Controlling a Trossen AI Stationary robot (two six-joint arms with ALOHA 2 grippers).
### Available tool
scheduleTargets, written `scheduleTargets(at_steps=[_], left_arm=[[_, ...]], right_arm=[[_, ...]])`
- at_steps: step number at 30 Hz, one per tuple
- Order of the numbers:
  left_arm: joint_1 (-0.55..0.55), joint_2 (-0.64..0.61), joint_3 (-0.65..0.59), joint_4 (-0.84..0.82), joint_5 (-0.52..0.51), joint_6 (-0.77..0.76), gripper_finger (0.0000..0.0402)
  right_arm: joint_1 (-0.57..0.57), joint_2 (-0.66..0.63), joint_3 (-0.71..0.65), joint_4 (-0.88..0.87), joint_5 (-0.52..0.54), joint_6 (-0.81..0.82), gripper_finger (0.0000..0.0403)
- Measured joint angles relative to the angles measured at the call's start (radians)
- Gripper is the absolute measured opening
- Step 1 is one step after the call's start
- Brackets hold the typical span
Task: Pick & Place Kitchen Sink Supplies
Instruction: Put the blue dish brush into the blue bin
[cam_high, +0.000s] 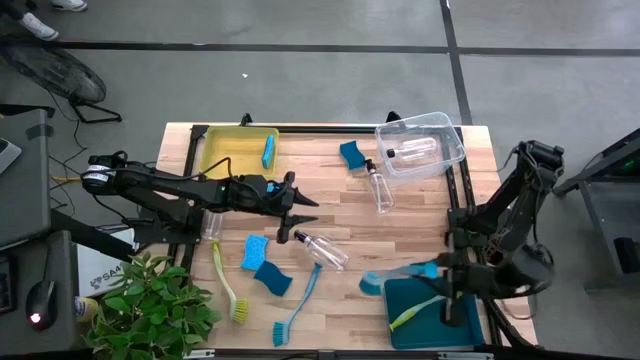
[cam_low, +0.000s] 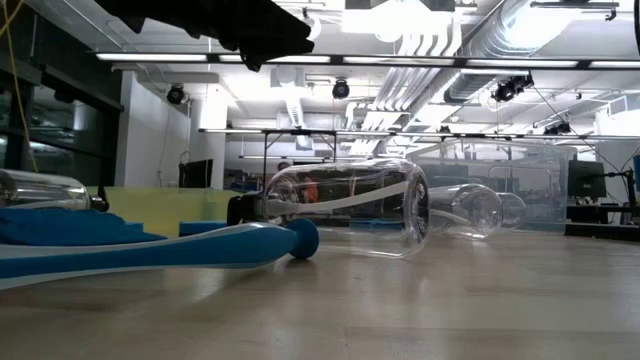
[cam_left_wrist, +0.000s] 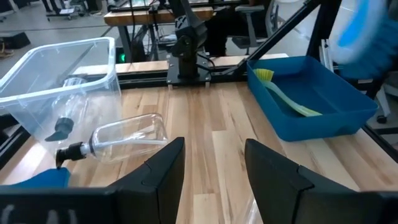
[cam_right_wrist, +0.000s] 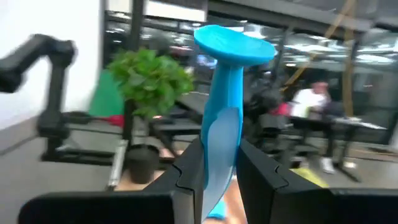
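My right gripper (cam_high: 441, 272) is shut on a blue long-handled dish brush (cam_high: 400, 273), held in the air over the far edge of the teal bin (cam_high: 470, 330). My left gripper (cam_high: 305, 218) hangs open above mid-table with nothing between its fingers (cam_left_wrist: 214, 146). A clear bottle with a black top (cam_high: 322, 250) lies on its side just near of it. Another bottle (cam_left_wrist: 118, 140) lies beside a blue sponge (cam_high: 352, 153). Two blue sponges (cam_high: 262, 265), a yellow-green brush (cam_high: 228, 290) and a blue brush (cam_high: 295, 310) lie at the near left. My right gripper pinches the blue brush's handle (cam_right_wrist: 219, 134) between its two fingers. The fingers are about level and point toward the table's left, and the brush runs on past them with its broad end (cam_right_wrist: 233, 45) out front. The brush is lifted clear of table and bin.
A yellow-green brush (cam_high: 415, 315) lies in the teal bin. The clear bin (cam_high: 455, 150) at the far right holds a bottle (cam_high: 412, 150). The yellow bin (cam_high: 225, 150) at the far left holds a sponge (cam_high: 267, 152). A leafy plant (cam_high: 150, 305) stands at the near left corner.
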Motion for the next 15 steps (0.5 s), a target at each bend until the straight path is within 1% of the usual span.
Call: scheduleTargets(at_steps=[4, 7, 10, 13, 15], left_arm=[[0.000, 0.000, 0.000, 0.001, -0.002, -0.003, 0.0163], [0.000, 0.000, 0.000, 0.001, -0.002, -0.004, 0.0163], [0.000, 0.000, 0.000, 0.001, -0.002, -0.011, 0.0163], [0.000, 0.000, 0.000, 0.000, -0.001, -0.019, 0.0163], [0.000, 0.000, 0.000, 0.000, 0.002, -0.019, 0.0163]], right_arm=[[-0.099, 0.000, -0.013, -0.167, -0.182, 0.196, 0.0064], [-0.198, -0.008, 0.025, -0.421, -0.322, 0.391, 0.0064], [-0.312, -0.008, 0.099, -0.659, -0.517, 0.547, 0.0064], [-0.385, -0.001, 0.199, -0.838, -0.656, 0.604, 0.0064], [-0.426, 0.003, 0.283, -1.005, -0.746, 0.668, 0.0064]])
